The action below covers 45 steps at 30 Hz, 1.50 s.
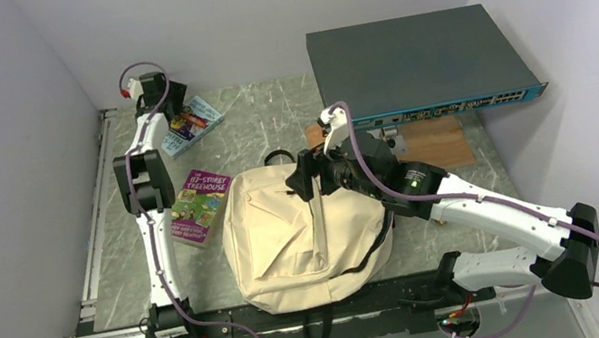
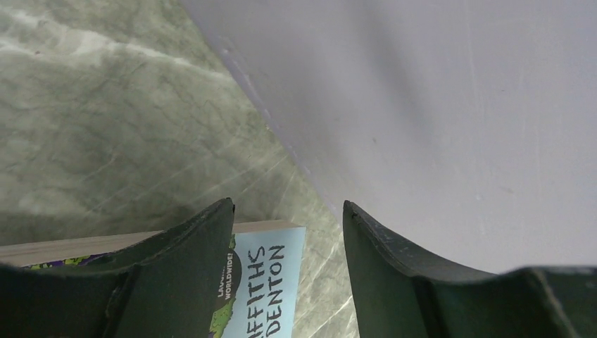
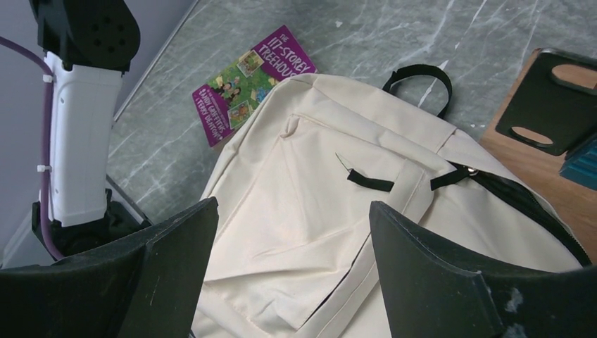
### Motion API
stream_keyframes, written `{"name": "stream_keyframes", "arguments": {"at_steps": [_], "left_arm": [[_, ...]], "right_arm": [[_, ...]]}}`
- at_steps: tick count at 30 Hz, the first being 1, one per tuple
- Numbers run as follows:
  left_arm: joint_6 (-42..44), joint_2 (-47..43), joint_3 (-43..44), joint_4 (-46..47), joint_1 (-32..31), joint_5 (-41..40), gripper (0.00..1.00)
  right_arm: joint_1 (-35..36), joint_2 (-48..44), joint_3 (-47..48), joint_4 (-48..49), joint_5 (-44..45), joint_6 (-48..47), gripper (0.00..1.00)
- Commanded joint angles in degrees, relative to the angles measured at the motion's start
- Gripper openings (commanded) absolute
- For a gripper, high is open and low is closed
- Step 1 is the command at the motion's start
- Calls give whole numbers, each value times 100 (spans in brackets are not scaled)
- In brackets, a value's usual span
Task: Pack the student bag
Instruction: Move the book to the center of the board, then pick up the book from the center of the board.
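The right end effector (image 3: 292, 239) was spread wide and held nothing; its two dark fingers (image 3: 176, 267) stood apart above the student bag (image 3: 303, 204). The bag lay flat on the grey marbled surface (image 3: 394, 35) directly under this end effector, front pocket up, and its black carry loop (image 3: 422, 70) pointed away from the fingertips. Past the left finger, at the corner of the bag, a purple book (image 3: 246, 84) lay flat. On the other side, past the right finger, a wooden board (image 3: 507, 151) lay on the surface, and in the top view a dark flat box (image 1: 420, 61) stood over part of it.

The left end effector (image 2: 288, 232) was also spread, with nothing pinched between its fingers (image 2: 204, 267). A light-blue book (image 2: 271, 282) lay on the surface under it, partly covered by one finger. Just ahead of the fingertips, the pale wall (image 2: 457, 105) met the surface. This end effector was well apart from the bag.
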Motion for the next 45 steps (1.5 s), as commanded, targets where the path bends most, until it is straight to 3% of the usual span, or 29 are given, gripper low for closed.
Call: {"name": "stream_keyframes", "arguments": {"at_steps": [1, 6, 10, 16, 20, 28, 31, 35, 38, 42, 45], "left_arm": [[51, -317, -626, -1599, -15, 156, 66], [612, -731, -1192, -1982, -177, 276, 70], [608, -1381, -2343, -1858, -348, 624, 69], [1315, -2967, -4583, -1059, -418, 30, 73], [1656, -3903, -5739, -819, -267, 241, 73], [2830, -5956, -6300, -1377, -261, 228, 81], [2901, -6838, -6700, -1678, -261, -2, 85], [2881, -7781, -7326, -2225, -304, 53, 82], [2802, -8265, -7793, -2871, -806, -405, 84], [2005, -8475, -8299, -3744, -1743, -1222, 79], [1606, -8661, -8730, -3712, -2165, -1383, 75]], "right_arm": [[-55, -117, -7, 298, 16, 61, 82], [-69, -74, -15, 406, -117, 97, 81], [-78, -162, -66, 451, -79, 100, 81], [-86, -316, -57, 370, -127, 90, 81], [-87, -291, -158, 402, -231, 32, 82], [13, 413, 357, 103, -829, -670, 82], [237, 758, 649, -11, -825, -856, 83], [534, 1127, 855, 81, -996, -794, 84], [624, 1149, 727, 344, -1185, -646, 84], [625, 961, 512, 497, -1166, -598, 85], [625, 800, 424, 445, -1043, -645, 85]]}}
